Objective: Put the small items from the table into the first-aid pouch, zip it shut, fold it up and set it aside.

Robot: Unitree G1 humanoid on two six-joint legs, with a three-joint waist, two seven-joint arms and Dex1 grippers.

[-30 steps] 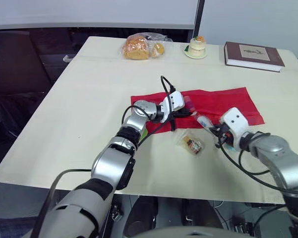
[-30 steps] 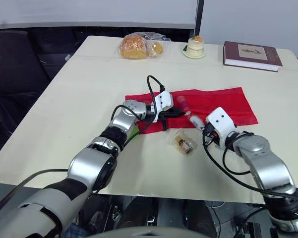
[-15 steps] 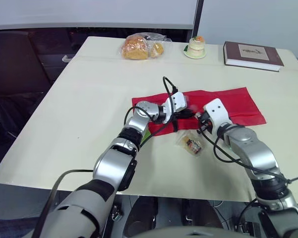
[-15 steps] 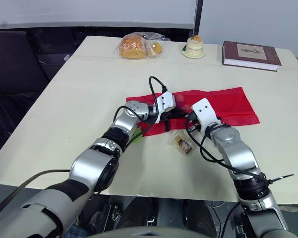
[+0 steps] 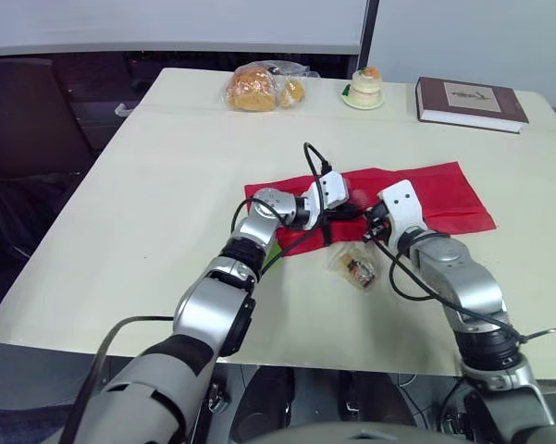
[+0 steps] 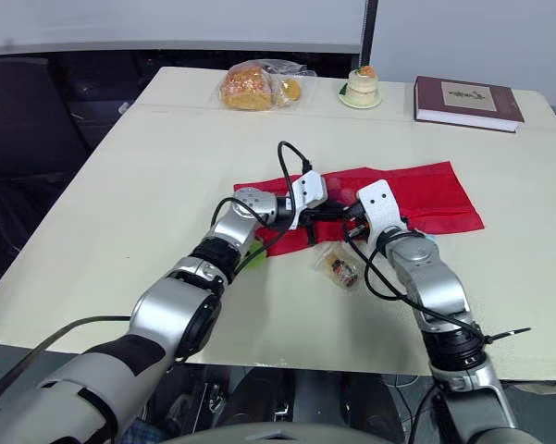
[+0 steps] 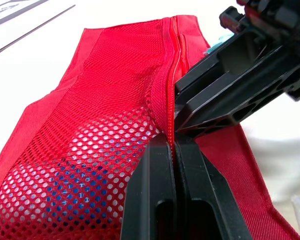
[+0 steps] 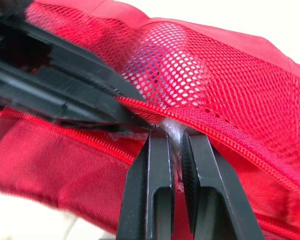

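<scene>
Overhead, red pouch [image 5: 435, 190] flat at mid-table [image 5: 148, 185], both grippers meeting over the left half of its near edge. Closer, from the left wrist: left gripper [image 7: 172, 142] pinched tight on the zipper edge, something blue behind the mesh. From the right wrist: right gripper [image 8: 174, 137] clamped on a clear plastic item [image 8: 170, 129] at the opening. Small packet [image 5: 356, 268] loose just before the pouch. Bread bag [image 5: 264, 85], cake [image 5: 368, 85], book [image 5: 470, 97] along the far edge; wide open tabletop leftward.

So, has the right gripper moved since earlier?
Yes. The right gripper, shut on a clear item, moved to the robot's left, from off the near edge of the red pouch to its zipper opening beside the left gripper.
</scene>
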